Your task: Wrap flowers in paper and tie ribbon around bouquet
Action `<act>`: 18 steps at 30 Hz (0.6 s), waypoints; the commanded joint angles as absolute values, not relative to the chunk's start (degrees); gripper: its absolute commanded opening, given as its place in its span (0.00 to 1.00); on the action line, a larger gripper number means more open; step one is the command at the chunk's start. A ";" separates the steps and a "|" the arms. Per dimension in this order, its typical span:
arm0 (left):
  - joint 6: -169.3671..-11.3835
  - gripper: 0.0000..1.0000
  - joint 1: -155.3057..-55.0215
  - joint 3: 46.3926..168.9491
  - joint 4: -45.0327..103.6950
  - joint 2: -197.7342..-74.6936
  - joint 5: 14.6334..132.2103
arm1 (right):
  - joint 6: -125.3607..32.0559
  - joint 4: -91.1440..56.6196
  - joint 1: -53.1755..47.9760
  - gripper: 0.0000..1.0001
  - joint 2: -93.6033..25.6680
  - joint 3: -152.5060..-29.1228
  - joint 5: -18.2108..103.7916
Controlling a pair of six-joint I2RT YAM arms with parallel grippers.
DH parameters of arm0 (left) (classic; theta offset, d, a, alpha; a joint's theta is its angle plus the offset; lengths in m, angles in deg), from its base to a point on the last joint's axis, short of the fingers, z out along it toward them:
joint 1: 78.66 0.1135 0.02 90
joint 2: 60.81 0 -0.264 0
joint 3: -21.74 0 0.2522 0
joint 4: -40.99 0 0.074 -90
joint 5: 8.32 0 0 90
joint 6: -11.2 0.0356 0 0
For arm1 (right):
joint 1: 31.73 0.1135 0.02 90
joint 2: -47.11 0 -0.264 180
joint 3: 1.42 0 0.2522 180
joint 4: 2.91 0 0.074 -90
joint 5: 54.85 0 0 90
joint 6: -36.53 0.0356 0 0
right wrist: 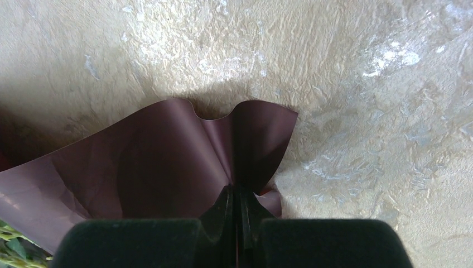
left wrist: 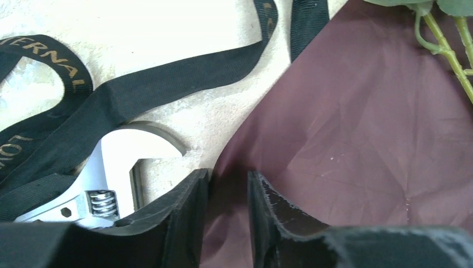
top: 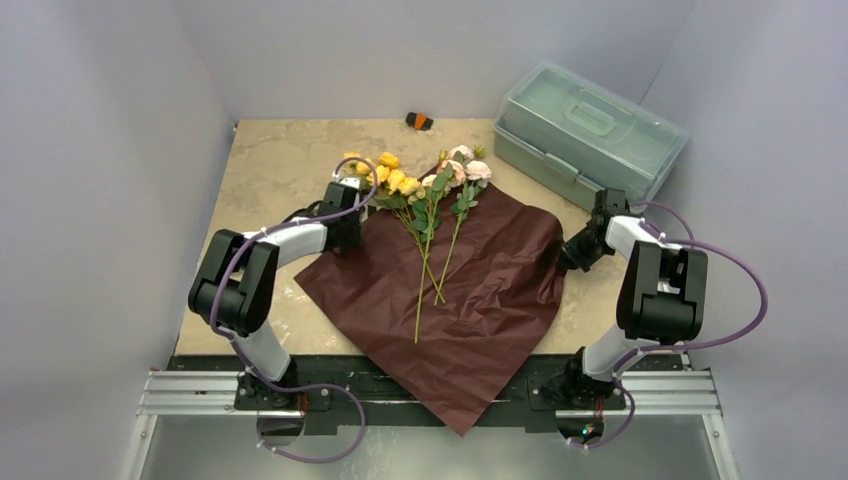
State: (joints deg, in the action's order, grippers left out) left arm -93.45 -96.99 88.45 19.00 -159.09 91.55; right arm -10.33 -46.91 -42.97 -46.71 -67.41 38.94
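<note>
Two pincers sit at opposite sides of the large crinkled dark red wrapping paper (top: 470, 300). It lies spread like a diamond in the middle of the beige marbled counter (top: 270, 160), its lowest corner reaching past the counter's near edge at the bottom of the top view. The right pincer (right wrist: 239, 195) is clamped tight on the sheet's right edge, and the thin paper bulges up in two rounded lobes ahead of its tips. The left pincer (left wrist: 227, 176) is at the sheet's upper left edge with its jaws apart, the paper's edge running into the gap between them; whether either finger touches the sheet I cannot tell. Just left of that pincer in the left wrist view lies a silver adjustable wrench (left wrist: 114, 162). A long flat black ribbon with gold lettering (left wrist: 167, 78) loops over the wrench's handle and across the counter to the top of that frame, beside the paper's edge. A few green-stemmed artificial flowers with yellow and pale pink blooms (top: 425, 195) lie on the sheet's upper half, long axis running up and down the top view. Their heads spill past the far edge and their stems converge toward the sheet's middle. Close by, at upper right, stands a translucent pale green plastic box (top: 585, 130).
</note>
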 commanded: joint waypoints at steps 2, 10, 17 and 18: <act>-95.00 0.21 -98.42 87.93 15.04 -163.10 93.25 | -11.72 -48.76 -42.54 0.00 -49.38 -67.17 36.97; -97.03 0.00 -98.53 93.42 14.37 -165.75 91.31 | -10.79 -47.52 -42.34 0.00 -49.96 -67.66 38.64; -100.11 0.00 -98.44 105.47 9.15 -173.53 94.42 | -9.53 -48.14 -41.97 0.00 -54.21 -73.65 38.84; -100.41 0.00 -98.44 106.86 8.66 -174.48 94.82 | -9.34 -48.33 -41.93 0.00 -54.79 -74.62 38.88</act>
